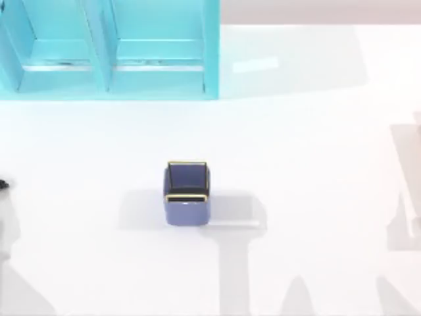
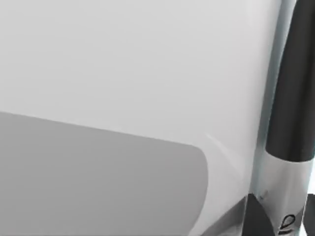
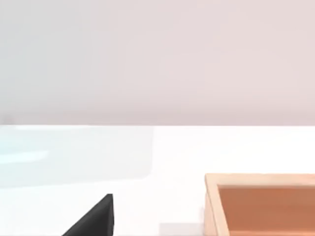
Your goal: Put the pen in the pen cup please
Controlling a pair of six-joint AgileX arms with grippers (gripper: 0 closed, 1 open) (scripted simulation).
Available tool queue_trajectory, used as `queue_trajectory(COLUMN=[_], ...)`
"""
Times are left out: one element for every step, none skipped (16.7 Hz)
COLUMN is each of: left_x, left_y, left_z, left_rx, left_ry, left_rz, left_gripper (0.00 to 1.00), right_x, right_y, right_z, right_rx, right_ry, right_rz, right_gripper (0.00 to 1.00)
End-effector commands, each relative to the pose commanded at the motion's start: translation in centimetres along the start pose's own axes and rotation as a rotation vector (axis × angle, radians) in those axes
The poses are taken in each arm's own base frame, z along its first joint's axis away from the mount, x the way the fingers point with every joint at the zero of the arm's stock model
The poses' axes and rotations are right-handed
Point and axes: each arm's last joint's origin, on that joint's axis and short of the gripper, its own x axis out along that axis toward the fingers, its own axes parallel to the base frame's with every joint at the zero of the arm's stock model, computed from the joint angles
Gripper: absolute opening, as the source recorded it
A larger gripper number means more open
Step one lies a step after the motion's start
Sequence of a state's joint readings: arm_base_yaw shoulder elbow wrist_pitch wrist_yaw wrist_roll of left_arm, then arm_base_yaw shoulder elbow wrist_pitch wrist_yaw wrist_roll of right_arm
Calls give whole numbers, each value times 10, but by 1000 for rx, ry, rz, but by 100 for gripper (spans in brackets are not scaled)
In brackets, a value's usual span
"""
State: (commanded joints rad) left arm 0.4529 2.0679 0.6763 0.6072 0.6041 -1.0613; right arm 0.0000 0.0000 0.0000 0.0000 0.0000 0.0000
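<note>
On the table [image 1: 316, 145], pen cup [image 1: 187, 193]; wrist-side, pen [image 2: 290, 98].

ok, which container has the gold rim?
The pen cup, small blue-purple, mid-table. The turquoise shelf at the back and the wooden box have none.

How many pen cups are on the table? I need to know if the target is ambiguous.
1. The pen cup stands upright on the white table, left of its middle, in front of the turquoise shelf unit. Others could sit beyond the top view's edges.
</note>
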Motion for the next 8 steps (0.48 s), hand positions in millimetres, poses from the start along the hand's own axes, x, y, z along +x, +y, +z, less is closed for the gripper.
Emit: queue_trajectory(left_x=[0,0,0,0,0,0,0,0], left_y=[0,0,0,0,0,0,0,0], left_z=[0,0,0,0,0,0,0,0], left_rx=[0,0,0,0,0,0,0,0], left_ry=[0,0,0,0,0,0,0,0], left_rz=[0,0,0,0,0,0,0,0], left_gripper=[2,0,0,0,0,0,0,0], right_x=[0,0,0,0,0,0,0,0], right_y=[0,0,0,0,0,0,0,0], right_z=[0,0,0,0,0,0,0,0], right_rx=[0,0,0,0,0,0,0,0], right_ry=[0,0,0,0,0,0,0,0], right_rz=[0,0,0,0,0,0,0,0], right_gripper=[100,100,100,100,100,100,100,100])
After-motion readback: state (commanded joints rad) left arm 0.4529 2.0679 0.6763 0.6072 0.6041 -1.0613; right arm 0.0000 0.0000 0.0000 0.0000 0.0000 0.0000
